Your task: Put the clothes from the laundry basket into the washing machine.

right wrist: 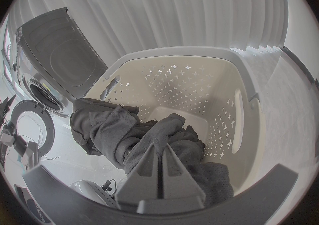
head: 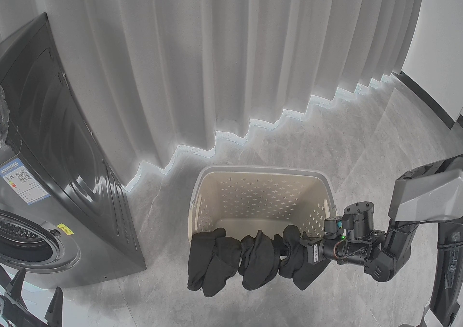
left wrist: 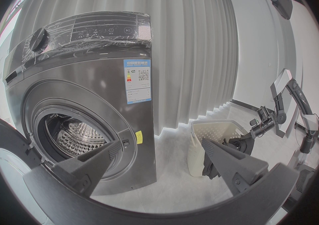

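Note:
The cream laundry basket point(head: 263, 172) stands on the floor in front of the curtain, and its bottom looks bare. A bunched dark garment point(head: 241, 258) hangs across the basket's front rim, with my right gripper point(head: 303, 249) shut on its right end. In the right wrist view the fingers point(right wrist: 151, 164) are pressed together on the dark garment point(right wrist: 113, 129) over the basket point(right wrist: 246, 79). The grey washing machine point(left wrist: 99, 96) stands to the left with its door open and the drum point(left wrist: 71, 136) bare. My left gripper point(left wrist: 159, 147) is open and holds nothing, in front of the drum; its tips point(head: 37, 289) show at the lower left.
A white curtain point(head: 231, 53) hangs behind the basket and the machine. The open round door point(right wrist: 31, 129) swings out beside the drum. Grey tiled floor point(head: 159, 294) lies free between the machine and the basket. A wall with a dark skirting point(head: 427, 96) runs at the far right.

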Robot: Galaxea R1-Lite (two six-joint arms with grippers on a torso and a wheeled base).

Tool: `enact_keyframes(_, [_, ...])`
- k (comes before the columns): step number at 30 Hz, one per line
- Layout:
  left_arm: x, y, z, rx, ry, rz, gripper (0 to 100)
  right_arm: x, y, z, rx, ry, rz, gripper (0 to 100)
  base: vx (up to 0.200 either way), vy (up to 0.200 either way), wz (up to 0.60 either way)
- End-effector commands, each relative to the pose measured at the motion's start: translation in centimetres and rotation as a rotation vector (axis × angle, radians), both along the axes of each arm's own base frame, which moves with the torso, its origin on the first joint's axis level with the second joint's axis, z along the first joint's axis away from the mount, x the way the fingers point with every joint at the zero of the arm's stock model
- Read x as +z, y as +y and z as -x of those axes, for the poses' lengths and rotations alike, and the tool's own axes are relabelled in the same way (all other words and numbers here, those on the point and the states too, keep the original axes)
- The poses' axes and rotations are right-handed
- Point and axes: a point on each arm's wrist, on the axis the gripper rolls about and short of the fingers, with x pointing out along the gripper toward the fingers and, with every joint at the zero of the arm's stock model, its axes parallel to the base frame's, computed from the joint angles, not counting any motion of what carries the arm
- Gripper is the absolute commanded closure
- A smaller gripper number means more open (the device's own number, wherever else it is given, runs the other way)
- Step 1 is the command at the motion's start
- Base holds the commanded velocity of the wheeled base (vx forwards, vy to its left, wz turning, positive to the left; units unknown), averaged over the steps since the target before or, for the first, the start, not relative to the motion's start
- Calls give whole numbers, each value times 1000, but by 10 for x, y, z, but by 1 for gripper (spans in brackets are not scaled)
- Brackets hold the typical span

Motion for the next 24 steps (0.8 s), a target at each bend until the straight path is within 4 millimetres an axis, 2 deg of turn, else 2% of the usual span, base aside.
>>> enact_keyframes(1, [-5,0,0,0,4,0,0,0,0,0,0,-2,-2,100,0,0,0])
enact_keyframes(6, [-5,0,0,0,4,0,0,7,0,-2,-3,-23,-15,100,0,0,0])
enact_keyframes(9, [-5,0,0,0,4,0,0,39,0,0,-1,-124,-73,100,0,0,0])
enact_keyframes(10, [-5,0,0,0,4,0,0,39,0,0,-1,-124,-73,100,0,0,0])
enact_keyframes(11, [-5,0,0,0,3,0,0,59,0,4,0,-172,-108,100,0,0,0])
enact_keyframes(14, [-5,0,0,0,3,0,0,91,6,23,18,-212,-202,100,0,0,0])
enact_keyframes(18, [-5,0,0,0,3,0,0,111,17,45,49,-215,-309,100,0,0,0])
enact_keyframes(24, [-5,0,0,0,3,0,0,137,25,59,79,-232,-438,100,0,0,0])
